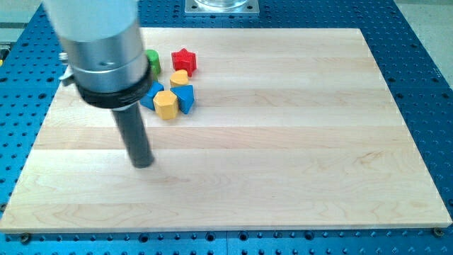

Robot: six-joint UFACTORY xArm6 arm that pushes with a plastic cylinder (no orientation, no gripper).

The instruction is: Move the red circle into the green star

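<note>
My tip (144, 164) rests on the table (283, 156), well apart from the block cluster at the view's upper left. I carry no claw, only a rod, held upright. Visible: red star (184, 60), green block (152, 62) partly hidden behind my arm, yellow blocks (166, 105), blue blocks (185, 98). No red circle can be made out; possibly my arm hides it.

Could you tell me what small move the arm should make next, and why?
Probably draw my tip toward the view's bottom. The arm hides the board's upper left, showing only a green block's edge and no red circle; the red star is not the target. Backing off should reveal both blocks.
</note>
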